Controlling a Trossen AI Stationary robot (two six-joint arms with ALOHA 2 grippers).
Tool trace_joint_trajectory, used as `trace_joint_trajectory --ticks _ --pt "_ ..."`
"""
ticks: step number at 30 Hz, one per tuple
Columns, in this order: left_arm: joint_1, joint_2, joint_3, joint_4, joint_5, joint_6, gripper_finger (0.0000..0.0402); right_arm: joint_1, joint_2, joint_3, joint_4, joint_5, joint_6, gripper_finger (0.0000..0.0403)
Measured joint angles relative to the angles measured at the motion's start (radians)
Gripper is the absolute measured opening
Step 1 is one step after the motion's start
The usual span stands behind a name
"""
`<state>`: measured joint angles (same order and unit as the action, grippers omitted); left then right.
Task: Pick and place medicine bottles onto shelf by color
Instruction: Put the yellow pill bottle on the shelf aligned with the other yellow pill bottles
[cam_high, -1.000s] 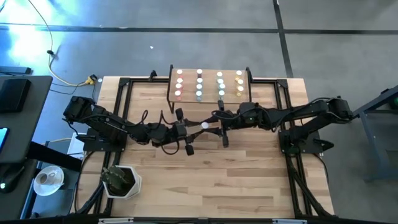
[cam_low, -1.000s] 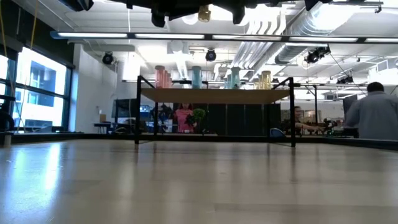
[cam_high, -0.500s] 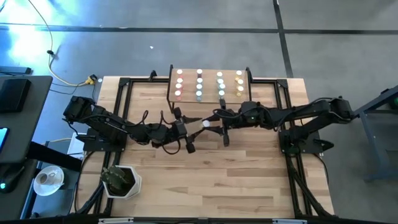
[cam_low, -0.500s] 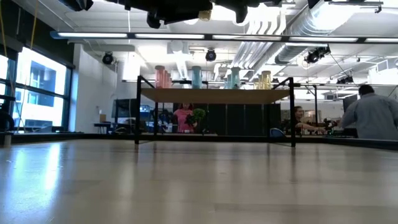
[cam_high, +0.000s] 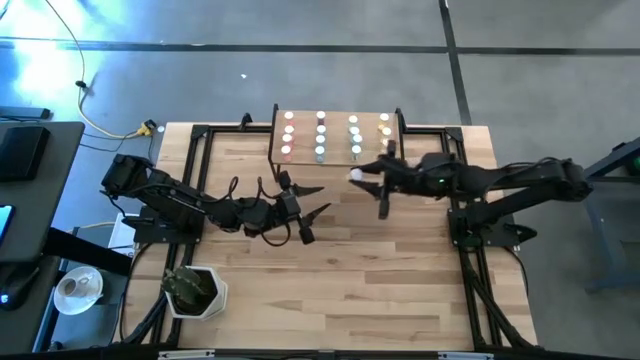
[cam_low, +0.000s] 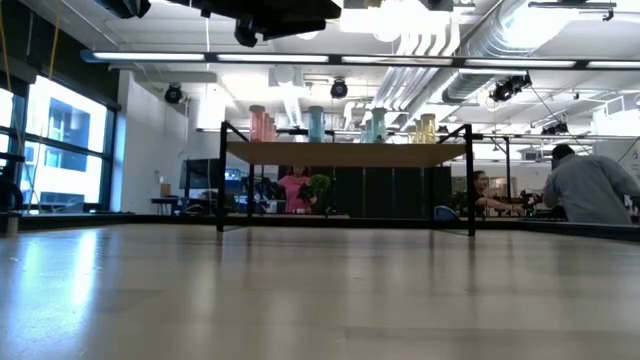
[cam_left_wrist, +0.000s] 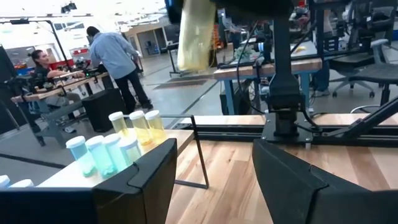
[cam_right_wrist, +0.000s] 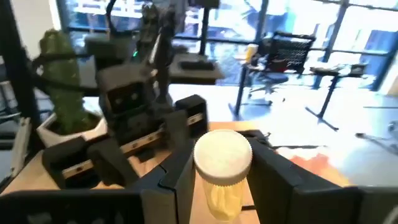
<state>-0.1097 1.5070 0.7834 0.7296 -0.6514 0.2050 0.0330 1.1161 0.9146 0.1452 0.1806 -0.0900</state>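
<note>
Right gripper (cam_high: 368, 181) moved shelfward, bottle (cam_right_wrist: 222, 165) label unreadable

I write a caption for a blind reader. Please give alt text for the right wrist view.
The right gripper holds a white-capped yellow bottle between its dark fingers. Behind it stands the left arm, with a green plant in a white pot beside it.

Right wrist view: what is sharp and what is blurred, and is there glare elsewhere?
Right wrist view: the white-capped yellow bottle looks fairly sharp, the room behind smeared. High view: bluish glare on the floor, top left. Low view: bright window at left, tabletop sheen.
</note>
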Motion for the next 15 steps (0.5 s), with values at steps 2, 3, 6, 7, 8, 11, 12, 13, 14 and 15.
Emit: trace_joint_trajectory --ticks 2,3,6,7,8,11,12,13,14,15 --pt "0.000 -0.009 0.000 -0.004 0.000 0.000 0.0200 0.000 -0.040 0.000 -0.018 0.028 -0.017 0.0117" --pt "0.000 -0.018 0.000 -0.008 0.000 0.000 0.0200 0.000 -0.061 0.000 -0.028 0.040 -0.025 0.0117" --pt "-0.002 -0.050 0.000 -0.048 0.000 0.019 0.0200 0.000 -0.125 0.000 -0.057 0.095 -0.053 0.0117" --pt "-0.002 -0.065 0.000 -0.072 0.001 0.023 0.0200 0.000 -0.147 0.000 -0.063 0.112 -0.063 0.0117" --pt "-0.002 -0.083 0.000 -0.089 0.001 0.023 0.0200 0.000 -0.169 0.000 -0.080 0.130 -0.072 0.0117" --pt "-0.002 -0.147 0.000 -0.168 0.004 0.008 0.0200 0.000 -0.228 0.000 -0.124 0.173 -0.092 0.0117" --pt "-0.002 -0.166 0.000 -0.185 0.008 0.001 0.0200 0.000 -0.246 0.000 -0.142 0.188 -0.094 0.0117" --pt "-0.002 -0.184 0.000 -0.201 0.020 -0.009 0.0200 0.000 -0.261 0.000 -0.157 0.197 -0.094 0.0117" --pt "-0.002 -0.206 0.000 -0.232 0.035 -0.015 0.0200 0.000 -0.274 0.000 -0.170 0.207 -0.094 0.0117" --pt "-0.002 -0.227 0.000 -0.257 0.051 -0.019 0.0200 0.000 -0.285 0.000 -0.184 0.212 -0.094 0.0117"
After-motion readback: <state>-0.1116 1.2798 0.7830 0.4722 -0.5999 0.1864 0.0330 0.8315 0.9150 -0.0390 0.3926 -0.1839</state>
